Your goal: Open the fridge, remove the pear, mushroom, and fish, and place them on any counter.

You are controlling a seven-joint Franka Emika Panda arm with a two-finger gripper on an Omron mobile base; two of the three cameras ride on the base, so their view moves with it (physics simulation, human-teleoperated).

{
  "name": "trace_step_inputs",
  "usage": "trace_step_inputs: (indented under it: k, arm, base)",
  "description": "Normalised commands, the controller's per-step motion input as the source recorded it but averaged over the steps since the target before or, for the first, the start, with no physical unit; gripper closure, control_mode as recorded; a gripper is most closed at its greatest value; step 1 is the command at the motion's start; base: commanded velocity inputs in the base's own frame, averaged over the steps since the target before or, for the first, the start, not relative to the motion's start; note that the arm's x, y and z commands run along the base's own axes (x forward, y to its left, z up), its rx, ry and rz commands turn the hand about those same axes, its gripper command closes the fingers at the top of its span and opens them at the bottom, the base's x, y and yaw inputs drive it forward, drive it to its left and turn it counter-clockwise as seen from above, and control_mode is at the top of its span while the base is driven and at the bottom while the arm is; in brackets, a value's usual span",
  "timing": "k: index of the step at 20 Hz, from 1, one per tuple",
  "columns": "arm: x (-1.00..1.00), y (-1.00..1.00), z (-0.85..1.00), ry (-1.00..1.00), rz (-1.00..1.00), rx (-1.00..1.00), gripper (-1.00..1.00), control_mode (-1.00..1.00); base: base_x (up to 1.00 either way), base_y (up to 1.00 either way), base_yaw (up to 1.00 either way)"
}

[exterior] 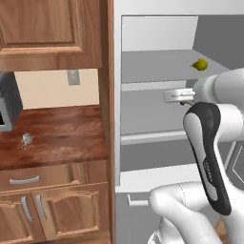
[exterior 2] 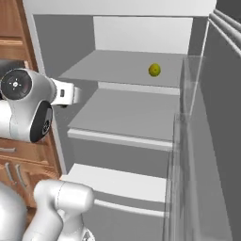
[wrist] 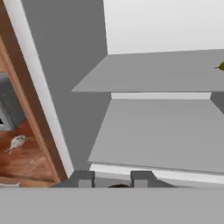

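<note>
1. The fridge (exterior 2: 141,117) stands open, with its door (exterior 2: 212,141) swung out at the 3 o'clock side of the right base view.
2. The pear (exterior 2: 154,70) lies alone on the upper shelf (exterior 2: 108,66), toward the front, at about 1 o'clock from the middle of that view. In the left base view it is at 2 o'clock (exterior: 200,65).
3. The fish (exterior: 27,139) lies on the counter (exterior: 62,138) left of the fridge, at about 9 o'clock in the left base view. In the hand view it is also at 9 o'clock (wrist: 16,142).
4. A dark toaster oven (exterior: 7,102) stands on the counter behind the fish, near it but apart.
5. The gripper (wrist: 112,178) is out in front of the fridge, clear of the shelves, at 6 o'clock in the hand view. Its two fingertips (wrist: 83,177) stand a little apart. A small dark thing sits low between them, but I cannot tell what it is or whether it is grasped.
6. I cannot say with certainty where the mushroom is.
</note>
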Motion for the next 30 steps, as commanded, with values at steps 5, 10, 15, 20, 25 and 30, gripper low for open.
trace_step_inputs:
  k: [5,10,15,20,25,30]
  arm:
    - [0.0,0.0,0.0,0.0,0.0,0.0,1.0,1.0]
    - [0.0,0.0,0.0,0.0,0.0,0.0,1.0,1.0]
    - [0.0,0.0,0.0,0.0,0.0,0.0,1.0,1.0]
    - [0.0,0.0,0.0,0.0,0.0,0.0,1.0,1.0]
    - [0.0,0.0,0.0,0.0,0.0,0.0,1.0,1.0]
    - [0.0,0.0,0.0,0.0,0.0,0.0,1.0,1.0]
  base:
    - [-0.23,1.0,-0.01]
    - [0.0,0.97,0.0]
    - [0.08,0.75,-0.04]
    - [0.37,0.03,-0.05]
    - [0.65,-0.07,-0.01]
    - [0.69,0.14,0.0]
